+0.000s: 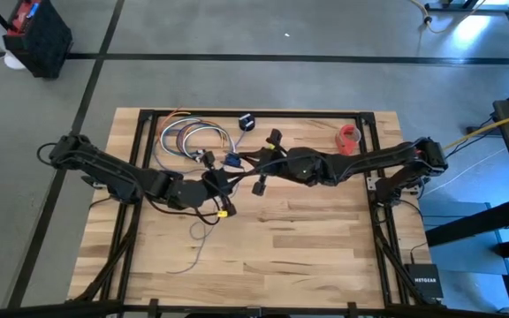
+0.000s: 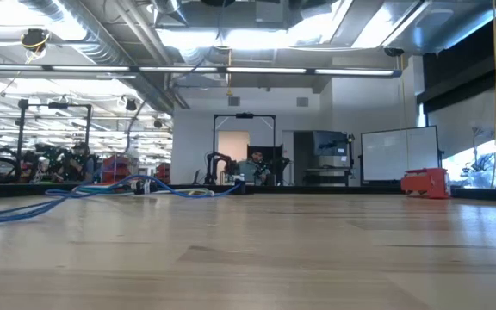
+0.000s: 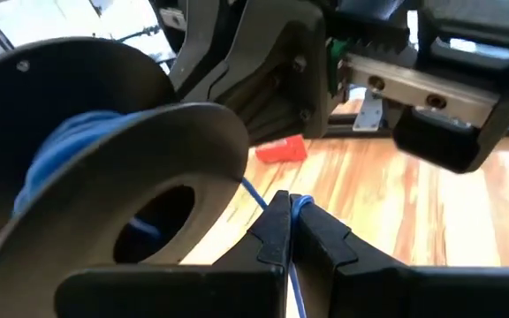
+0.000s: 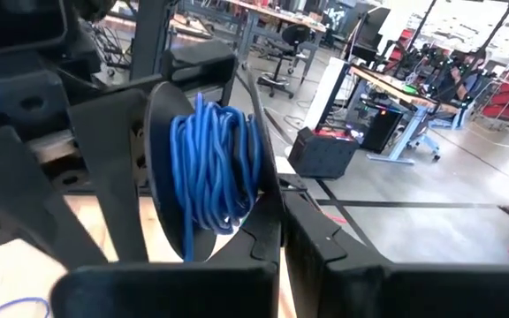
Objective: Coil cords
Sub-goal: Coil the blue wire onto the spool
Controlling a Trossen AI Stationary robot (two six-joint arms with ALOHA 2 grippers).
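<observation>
The left gripper [image 3: 288, 231] is closed, its two dark fingers pinching the thin blue cord [image 3: 295, 265] right at their tips, above the wooden table [image 1: 307, 247]. From that pinch the cord runs up and away to a black spool [image 3: 140, 168] just ahead of the fingers, where blue turns are already wound between two round flanges.

The right gripper [image 4: 281, 231], also closed, meets the spool from the opposite side and appears to clamp the edge of one flange; its wrist view shows a fat bundle of blue windings [image 4: 212, 172] on the core. In the overhead view both grippers meet near the table's centre, the spool hard to pick out between them.

Loose cord [image 1: 197, 250] trails over the wood on the near side of the left gripper, so winding looks only partly done.

To do this step well, the left gripper probably should keep light tension and guide each turn between the flanges, while the right holds the spool steady. Slack could let loops slip off the edge.

Beyond the grippers lie a bundle of multicoloured looped wires [image 1: 190, 140] and a red tape roll [image 1: 350, 137].
</observation>
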